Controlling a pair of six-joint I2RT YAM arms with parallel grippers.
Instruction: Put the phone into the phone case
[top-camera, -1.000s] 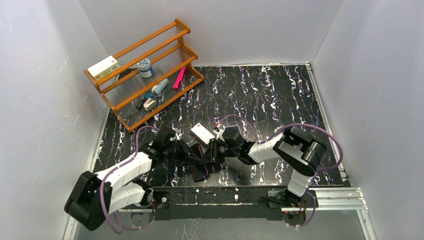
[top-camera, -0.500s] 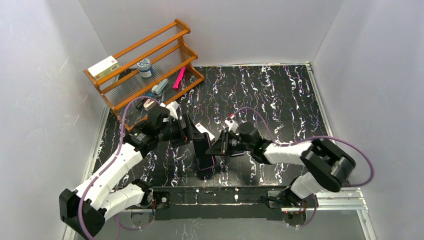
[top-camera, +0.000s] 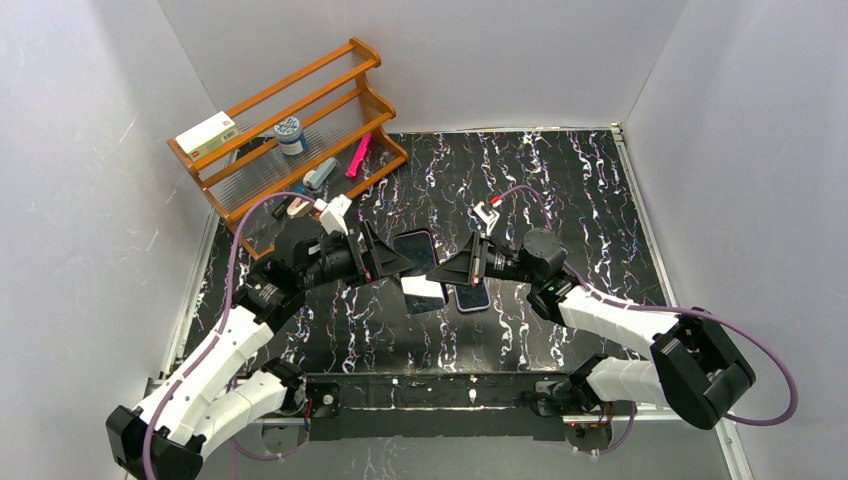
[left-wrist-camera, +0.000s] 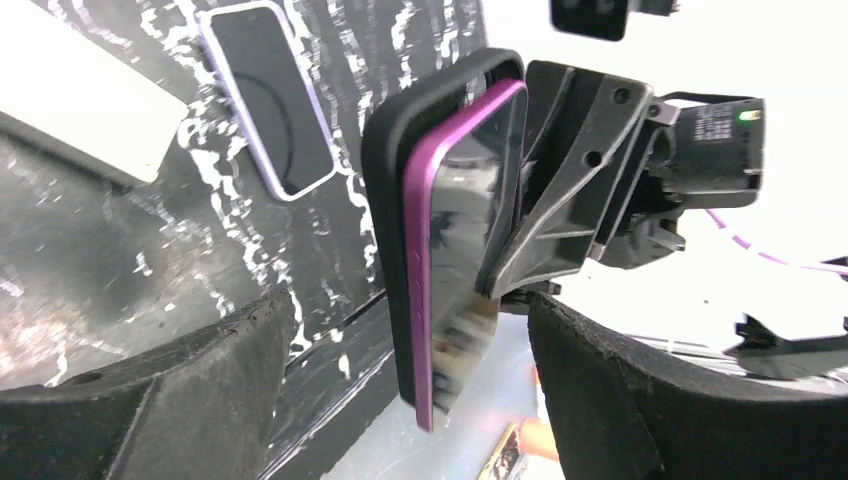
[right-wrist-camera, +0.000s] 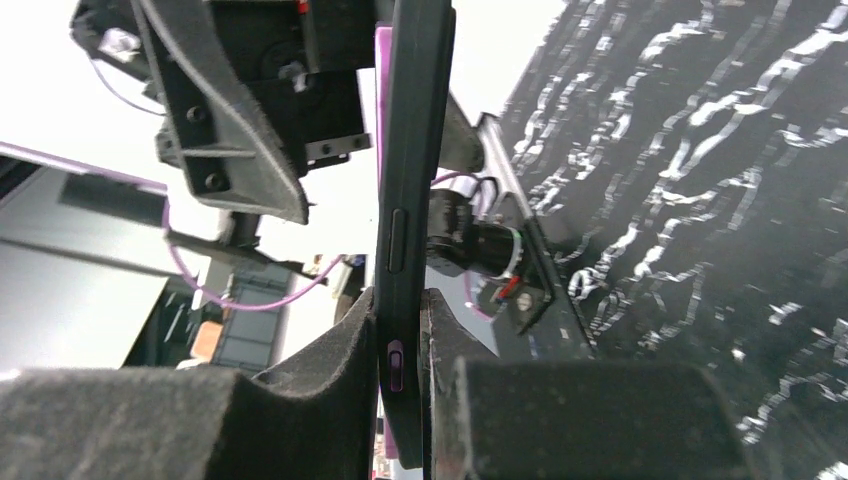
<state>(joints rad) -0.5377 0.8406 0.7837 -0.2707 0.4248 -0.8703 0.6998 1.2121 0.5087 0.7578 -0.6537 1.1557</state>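
My right gripper (right-wrist-camera: 400, 300) (top-camera: 458, 270) is shut on the long right side of the black phone case (right-wrist-camera: 415, 150) (left-wrist-camera: 385, 200), holding it about flat above the mat. The phone (left-wrist-camera: 465, 200) (top-camera: 415, 250), dark with a purple edge, lies in the case. Its purple side stands proud of the case rim and its lower end pokes past the case. My left gripper (left-wrist-camera: 405, 310) (top-camera: 400, 262) is open, one finger on each side of the phone and case, touching neither.
A white box (top-camera: 425, 293) (left-wrist-camera: 80, 110) and a second dark phone with a pale lavender rim (top-camera: 472, 297) (left-wrist-camera: 270, 100) lie on the black marbled mat below the grippers. A wooden rack (top-camera: 290, 140) with several small items stands at the back left. White walls enclose the table.
My left gripper has opened and let go of the phone. Both arms have risen and moved from the near edge toward the middle, with the right gripper carrying the case and phone.
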